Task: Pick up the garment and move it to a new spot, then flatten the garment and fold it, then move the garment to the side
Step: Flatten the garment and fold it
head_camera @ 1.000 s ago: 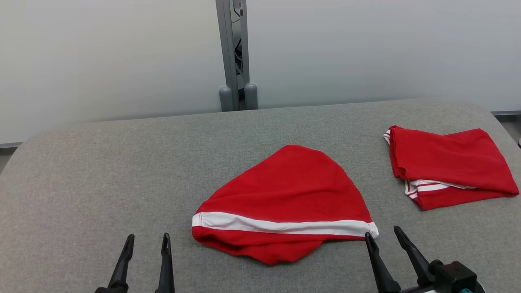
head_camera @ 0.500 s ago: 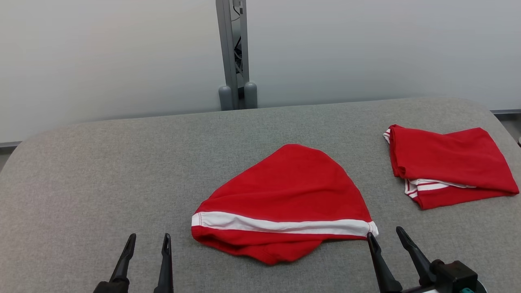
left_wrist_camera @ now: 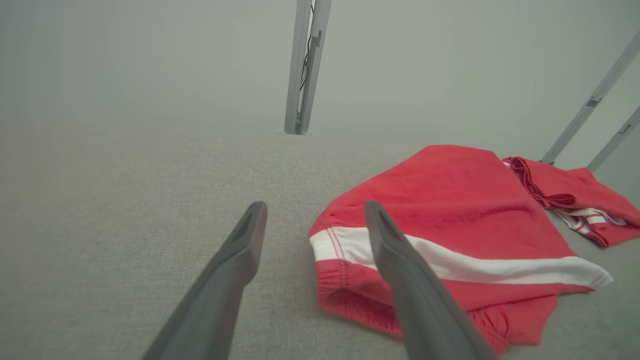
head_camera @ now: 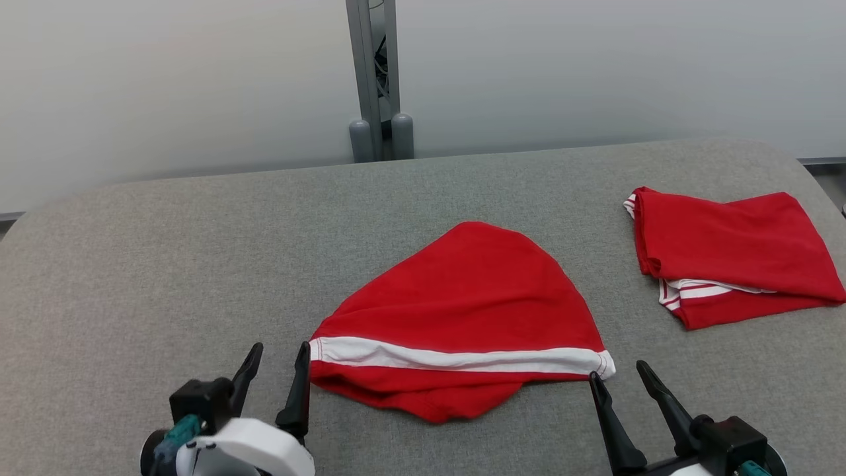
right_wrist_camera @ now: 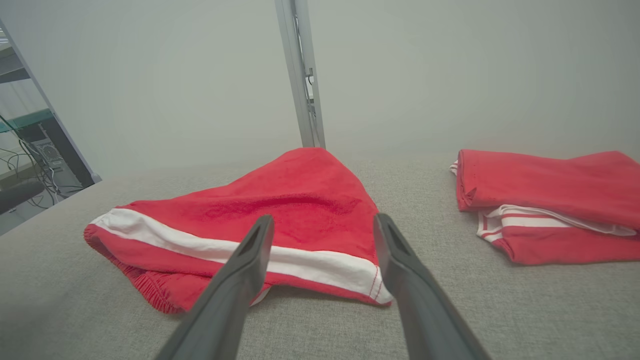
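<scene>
- Lying in a loose, rounded heap near the middle of the grey padded table [head_camera: 165, 264], the red garment [head_camera: 462, 297] has a white stripe [head_camera: 456, 359] along its near side, with a gathered red hem bulging out below the stripe.
- The left gripper [head_camera: 280, 346] sits low at the garment's left end with its fingers spread wide and holding nothing. Its inner fingertip is right at the end of the stripe, and I cannot tell whether it touches the cloth.
- The right gripper [head_camera: 616, 371] sits at the garment's right end, also spread and holding nothing. Its inner fingertip is just beside the stripe's pointed corner.
- A second red piece of clothing [head_camera: 727, 244], folded with white stripes showing at its edge, lies well apart near the table's right end.
- A grey post [head_camera: 370, 66] stands behind the table against a pale wall [head_camera: 165, 86].
</scene>
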Controlling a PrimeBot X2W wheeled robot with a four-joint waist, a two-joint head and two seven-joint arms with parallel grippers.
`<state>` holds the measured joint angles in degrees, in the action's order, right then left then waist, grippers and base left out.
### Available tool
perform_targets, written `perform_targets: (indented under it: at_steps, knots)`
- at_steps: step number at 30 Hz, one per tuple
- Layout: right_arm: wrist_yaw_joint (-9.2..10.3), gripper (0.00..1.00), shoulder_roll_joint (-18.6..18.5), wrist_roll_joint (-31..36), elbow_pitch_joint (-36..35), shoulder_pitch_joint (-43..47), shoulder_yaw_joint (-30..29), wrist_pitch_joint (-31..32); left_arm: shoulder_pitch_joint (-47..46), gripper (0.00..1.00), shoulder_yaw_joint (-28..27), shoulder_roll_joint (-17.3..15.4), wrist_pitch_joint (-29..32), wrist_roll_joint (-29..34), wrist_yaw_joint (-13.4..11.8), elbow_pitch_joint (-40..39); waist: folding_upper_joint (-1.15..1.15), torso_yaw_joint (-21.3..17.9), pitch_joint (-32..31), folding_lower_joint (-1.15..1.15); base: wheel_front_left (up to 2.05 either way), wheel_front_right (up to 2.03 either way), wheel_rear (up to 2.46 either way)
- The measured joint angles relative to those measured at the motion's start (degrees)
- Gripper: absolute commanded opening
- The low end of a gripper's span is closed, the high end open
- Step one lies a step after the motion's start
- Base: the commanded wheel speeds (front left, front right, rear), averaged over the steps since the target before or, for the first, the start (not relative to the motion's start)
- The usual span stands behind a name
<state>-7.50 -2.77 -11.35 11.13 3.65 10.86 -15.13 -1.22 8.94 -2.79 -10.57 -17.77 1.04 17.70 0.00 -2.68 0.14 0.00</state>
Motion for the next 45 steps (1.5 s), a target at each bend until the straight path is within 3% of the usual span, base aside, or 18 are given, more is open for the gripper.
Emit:
perform_targets:
  at_steps: [9, 15, 19, 20, 21, 23, 24, 25, 33, 45]
  knots:
    - [0.00, 1.00, 0.00, 0.81, 0.12, -1.64, 0.70, 0.00, -9.10, 1.00, 1.48, -1.27, 15.57, -3.01, 1.08, 4.60, 0.00, -0.93, 2.84, 0.00, 0.00, 0.00, 0.00]
    - [0.00, 1.00, 0.00, 0.81, 0.25, -2.44, 0.76, 0.00, -9.55, 0.99, 2.42, -2.54, 22.42, -2.79, -0.32, 3.56, 0.00, -1.97, 4.03, 0.00, 0.00, 0.00, 0.00]
    - [0.00, 1.00, -0.01, 0.78, 0.29, -2.66, 0.80, 0.00, -8.03, 0.72, 2.94, -2.77, 26.24, -3.10, -1.16, 2.87, 0.00, -2.41, 4.36, 0.00, 0.00, 0.00, 0.00]
    - [0.00, 1.00, 0.00, 0.73, 0.33, -2.80, 0.81, 0.00, -7.73, 0.72, 2.97, -3.00, 26.85, -3.10, -1.58, 2.75, 0.00, -2.48, 4.43, 0.00, 0.00, 0.00, 0.00]
    - [0.00, 1.00, 0.00, 0.70, 0.33, -2.96, 0.82, 0.00, -7.50, 0.49, 2.97, -3.20, 27.24, -3.19, -1.60, 2.57, 0.00, -2.55, 4.50, 0.00, 0.00, 0.00, 0.00]
    - [0.00, 1.00, -0.01, 0.62, 0.31, -3.16, 0.82, 0.00, -7.40, 0.25, 2.92, -3.20, 27.26, -3.52, -1.60, 2.01, 0.00, -2.64, 4.61, 0.00, 0.00, 0.00, 0.00]
    - [0.00, 1.00, -0.01, 0.60, 0.32, -3.16, 0.82, 0.00, -7.40, 0.03, 2.94, -3.31, 27.19, -3.52, -1.60, 1.82, 0.00, -2.67, 4.67, 0.00, 0.00, 0.00, 0.00]
    - [0.00, 1.00, -0.01, 0.57, 0.31, -3.18, 0.84, 0.00, -7.40, 0.00, 2.94, -3.45, 27.19, -3.52, -1.60, 1.78, 0.00, -2.69, 4.72, 0.00, 0.00, 0.00, 0.00]
    - [0.00, 1.00, 0.03, 0.11, 2.04, -3.72, 1.13, -0.01, -6.16, 0.00, 2.85, -3.59, 24.29, -4.05, -1.11, -0.97, 0.00, -2.53, 4.56, 0.00, 0.00, 0.00, 0.00]
    - [0.00, 1.00, -0.01, -5.86, 21.30, -12.47, 2.38, 0.00, -2.15, 0.00, 2.80, -3.87, 19.95, -5.14, -0.62, -3.71, 0.00, -0.72, 4.82, 0.00, 0.00, 0.00, 0.00]
